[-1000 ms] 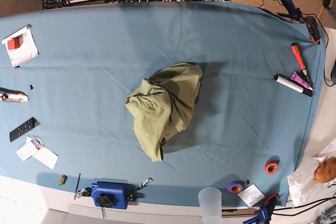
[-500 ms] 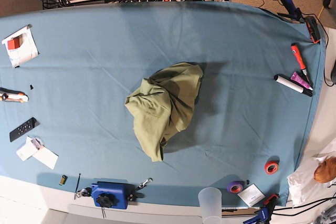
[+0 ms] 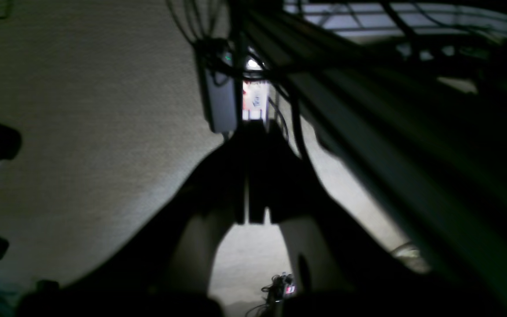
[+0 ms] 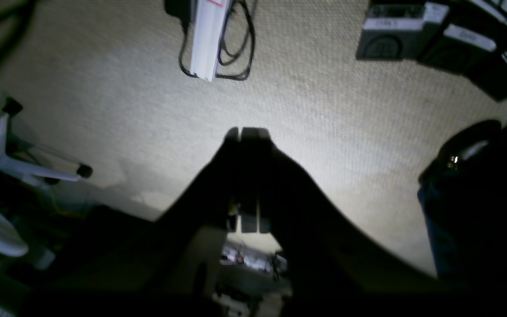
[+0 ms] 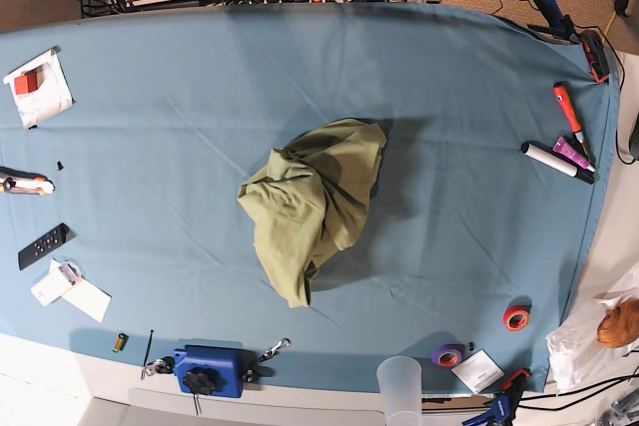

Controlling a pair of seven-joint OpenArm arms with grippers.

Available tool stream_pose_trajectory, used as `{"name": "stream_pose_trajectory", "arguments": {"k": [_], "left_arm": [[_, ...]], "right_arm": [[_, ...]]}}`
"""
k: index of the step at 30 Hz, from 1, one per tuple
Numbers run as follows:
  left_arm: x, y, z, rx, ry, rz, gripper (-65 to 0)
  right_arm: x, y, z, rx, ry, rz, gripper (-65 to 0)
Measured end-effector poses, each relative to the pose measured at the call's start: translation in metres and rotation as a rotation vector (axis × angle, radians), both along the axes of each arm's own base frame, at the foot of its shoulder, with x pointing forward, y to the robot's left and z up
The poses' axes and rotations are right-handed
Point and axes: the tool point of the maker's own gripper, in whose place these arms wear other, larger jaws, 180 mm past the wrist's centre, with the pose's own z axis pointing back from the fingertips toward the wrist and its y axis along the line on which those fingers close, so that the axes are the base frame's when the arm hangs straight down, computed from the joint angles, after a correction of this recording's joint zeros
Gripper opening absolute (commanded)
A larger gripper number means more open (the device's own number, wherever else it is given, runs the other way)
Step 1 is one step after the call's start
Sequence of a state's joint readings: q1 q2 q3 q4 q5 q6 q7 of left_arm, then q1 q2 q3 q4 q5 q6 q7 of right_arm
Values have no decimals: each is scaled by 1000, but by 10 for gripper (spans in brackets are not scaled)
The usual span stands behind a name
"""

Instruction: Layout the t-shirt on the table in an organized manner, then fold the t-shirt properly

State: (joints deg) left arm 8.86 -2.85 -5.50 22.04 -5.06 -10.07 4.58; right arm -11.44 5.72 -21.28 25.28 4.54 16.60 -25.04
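T-shirt (image 5: 314,207) bunched in a soft olive heap at the middle of the tabletop (image 5: 150,137), nothing laid out yet

You are dealing with light, limp cotton that should drape and drag rather than hold any shape, so expect folds to slide over each other when you lift; judging from the heap, take hold at the narrow tail pointing toward the blue clamp (image 5: 208,370) side and at the upper lobe on the far side from it, then pull apart. Your left hand (image 3: 253,220) and right hand (image 4: 248,136) both sit pinched closed on nothing, off the tabletop and well apart from the t-shirt, over carpet
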Motion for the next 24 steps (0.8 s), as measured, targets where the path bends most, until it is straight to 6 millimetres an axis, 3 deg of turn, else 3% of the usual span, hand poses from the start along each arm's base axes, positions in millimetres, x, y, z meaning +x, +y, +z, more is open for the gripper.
{"name": "stream_pose_trajectory", "arguments": {"k": [4,9,16,24], "left_arm": [[-20,26,2,40,5,-11,-650],[-44,48,11,74,-8,-24,-650],[-59,79,40,126,-83,-77,-650],[-76,75,81,117,-110,-140,-650]], "right_arm": [[-16,-22,2,-34,28,8,-650],[-21,-49,8,-64,7,23,-650],[-35,-88,35,-85,-59,112,-650],[-46,-79,74,-23,-126,205,-650]]}}
